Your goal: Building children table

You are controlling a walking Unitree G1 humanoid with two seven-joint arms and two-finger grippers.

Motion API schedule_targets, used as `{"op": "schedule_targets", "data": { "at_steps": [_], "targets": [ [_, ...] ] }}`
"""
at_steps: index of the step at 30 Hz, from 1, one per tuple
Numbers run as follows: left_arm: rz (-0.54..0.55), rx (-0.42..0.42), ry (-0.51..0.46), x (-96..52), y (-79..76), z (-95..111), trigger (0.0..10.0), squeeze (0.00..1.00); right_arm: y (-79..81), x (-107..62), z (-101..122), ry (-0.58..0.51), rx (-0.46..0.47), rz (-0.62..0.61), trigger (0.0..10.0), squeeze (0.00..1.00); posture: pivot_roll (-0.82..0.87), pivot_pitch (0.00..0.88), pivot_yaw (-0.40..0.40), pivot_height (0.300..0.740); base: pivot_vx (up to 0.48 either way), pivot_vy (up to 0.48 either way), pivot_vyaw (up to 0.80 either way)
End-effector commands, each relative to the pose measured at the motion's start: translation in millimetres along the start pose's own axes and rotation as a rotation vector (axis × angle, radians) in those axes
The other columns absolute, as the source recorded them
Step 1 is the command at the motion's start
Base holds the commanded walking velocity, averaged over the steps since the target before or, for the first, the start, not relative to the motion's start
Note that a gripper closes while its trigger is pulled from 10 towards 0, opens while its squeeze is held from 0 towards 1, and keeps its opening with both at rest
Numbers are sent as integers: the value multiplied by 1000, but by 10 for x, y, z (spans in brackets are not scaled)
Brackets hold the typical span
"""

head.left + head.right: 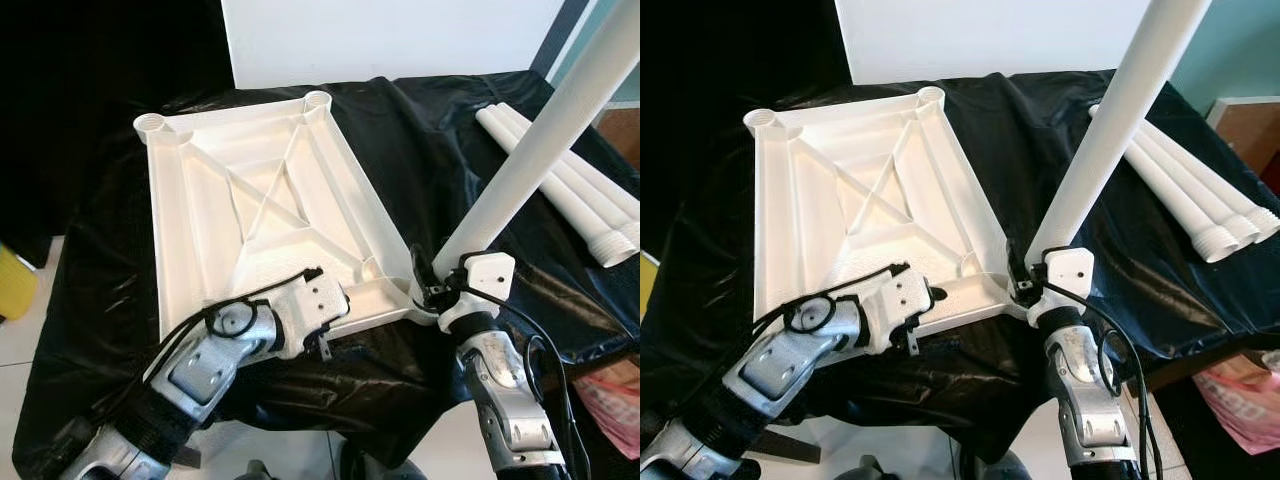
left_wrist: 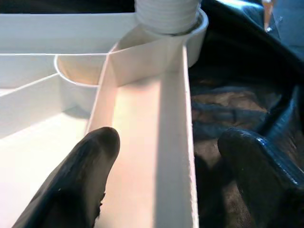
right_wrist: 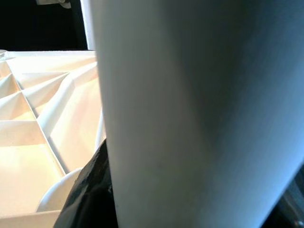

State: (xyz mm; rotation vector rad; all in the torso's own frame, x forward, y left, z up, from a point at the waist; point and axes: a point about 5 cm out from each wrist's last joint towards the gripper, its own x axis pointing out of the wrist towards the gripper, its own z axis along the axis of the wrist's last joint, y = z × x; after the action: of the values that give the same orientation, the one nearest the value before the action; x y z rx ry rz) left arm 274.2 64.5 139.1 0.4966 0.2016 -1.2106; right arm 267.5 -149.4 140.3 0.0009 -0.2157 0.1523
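First leg going into the near corner socket of the upturned tabletop.

The white tabletop [image 1: 250, 215] lies underside up on the black-draped work surface [image 1: 420, 150], its near edge close to that surface's front drop. At the tabletop's near right corner the table leg [image 1: 540, 130] stands tilted away from the tabletop, its threaded end at the socket [image 2: 190, 28]. The right gripper [image 1: 432, 285] is clamped on the leg's base; the left gripper [image 2: 161, 156] straddles the tabletop's near rim, fingers [image 2: 78, 175] wide apart. Three spare legs [image 1: 570, 195] lie well off beyond the right corner. The leg likely wants bringing upright before turning, or the thread may cross; the left gripper should pin the rim. Room is open above the tabletop, tight toward the front drop.
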Motion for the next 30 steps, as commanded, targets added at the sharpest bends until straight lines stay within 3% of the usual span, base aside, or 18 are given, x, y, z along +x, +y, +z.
{"op": "schedule_targets", "data": {
  "at_steps": [1,7,11,18,21,30],
  "targets": [
    [273,-38,59,-15,184,-105,10000,0,-23,-60,-228,117,23,-6,10000,0,-14,173,-52,740,0,0,0],
    [427,-60,38,-45,413,-31,10000,0,-82,38,-232,117,33,-7,10000,0,4,161,-53,740,0,0,0],
    [461,-75,21,-56,478,8,10000,0,-89,87,-221,109,33,7,10000,0,9,156,-55,740,0,0,0],
    [389,-87,-58,-60,402,101,10000,0,-38,101,-250,114,0,73,10000,0,21,143,-67,740,0,0,0],
    [329,-110,-119,-69,334,164,10000,0,6,41,-304,123,-55,133,10000,0,25,139,-73,740,0,0,0],
    [246,-114,-180,-88,248,261,10000,0,79,-27,-389,123,-58,254,10000,0,32,129,-83,740,0,0,0]
  ]
}}
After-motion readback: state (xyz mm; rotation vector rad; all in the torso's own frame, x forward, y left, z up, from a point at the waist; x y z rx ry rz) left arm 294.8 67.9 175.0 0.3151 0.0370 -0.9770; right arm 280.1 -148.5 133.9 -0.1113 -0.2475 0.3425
